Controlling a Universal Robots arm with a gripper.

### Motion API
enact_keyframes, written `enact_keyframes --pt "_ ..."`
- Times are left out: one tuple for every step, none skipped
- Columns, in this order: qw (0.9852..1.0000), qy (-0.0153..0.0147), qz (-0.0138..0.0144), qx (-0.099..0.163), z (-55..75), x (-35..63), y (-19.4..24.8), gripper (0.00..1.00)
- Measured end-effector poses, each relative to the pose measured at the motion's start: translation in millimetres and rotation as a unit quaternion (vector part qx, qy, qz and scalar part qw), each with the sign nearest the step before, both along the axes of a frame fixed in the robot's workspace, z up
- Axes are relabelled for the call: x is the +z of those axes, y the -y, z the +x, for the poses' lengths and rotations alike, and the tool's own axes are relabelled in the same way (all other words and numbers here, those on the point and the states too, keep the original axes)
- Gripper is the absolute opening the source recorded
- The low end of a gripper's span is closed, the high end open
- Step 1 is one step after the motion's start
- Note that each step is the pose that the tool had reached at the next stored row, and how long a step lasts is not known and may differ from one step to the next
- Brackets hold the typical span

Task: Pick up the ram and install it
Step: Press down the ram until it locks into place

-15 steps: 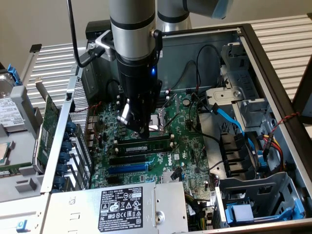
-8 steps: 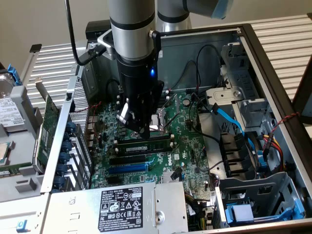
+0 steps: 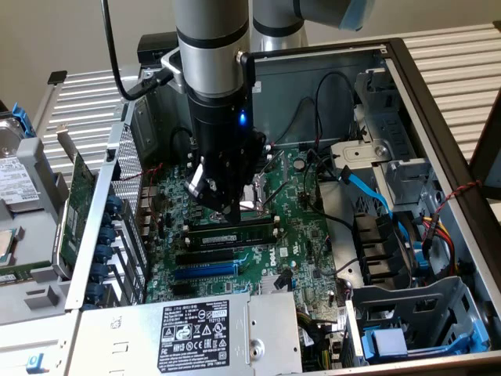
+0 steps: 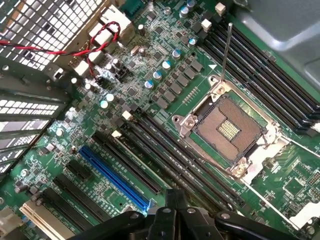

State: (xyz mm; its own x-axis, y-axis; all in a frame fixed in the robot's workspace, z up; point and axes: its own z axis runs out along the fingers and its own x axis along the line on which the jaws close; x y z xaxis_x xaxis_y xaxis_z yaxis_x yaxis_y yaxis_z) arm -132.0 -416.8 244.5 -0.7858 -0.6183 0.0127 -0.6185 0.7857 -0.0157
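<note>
The ram (image 3: 235,234) lay lengthwise in one of the long black memory slots (image 4: 165,160) of the motherboard (image 3: 301,235), a thin green stick just below the CPU socket (image 4: 232,127) as the exterior view showed it. Whether it had clicked fully home, with its end latches closed, could not be told.

The hand (image 3: 228,210) stood directly over the stick, its fingers drawn together at the tip and apparently pressing down on or touching the ram's upper edge. It was closed, and nothing could be seen carried between the fingers apart from that contact with the stick.

Judging by this, the pick-up was done and the ram was already placed in its slot; what remained, at most, was the final seating.

Around it, the blue expansion slot (image 4: 115,180) lay beside the black ones, the open computer case (image 3: 438,125) framed the board, the power supply (image 3: 196,333) sat along the near edge, and a green expansion card (image 3: 78,204) stood outside the case toward the exterior view's left.
</note>
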Motion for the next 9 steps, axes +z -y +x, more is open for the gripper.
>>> enact_keyframes --pt "1.0000 0.0001 -0.0001 -0.006 0.0 0.0 0.0 0.11" --pt "0.9999 0.0002 -0.0002 -0.013 0.0 -0.1 0.0 0.11" --pt "0.9998 0.0002 -0.0002 -0.019 0.0 -0.2 0.0 0.11" --pt "0.9997 0.0003 -0.0003 -0.026 0.0 -0.2 0.0 0.11" --pt "0.9995 0.0003 -0.0004 -0.032 0.0 -0.3 0.0 0.11" --pt "0.9993 0.0004 -0.0005 -0.038 0.0 -0.4 0.0 0.11" --pt "0.9990 0.0004 -0.0006 -0.044 0.0 -0.4 0.0 0.11" --pt "0.9987 0.0005 -0.0007 -0.051 0.0 -0.5 0.0 0.11" --pt "0.9984 0.0006 -0.0008 -0.057 0.0 -0.5 0.0 0.11"
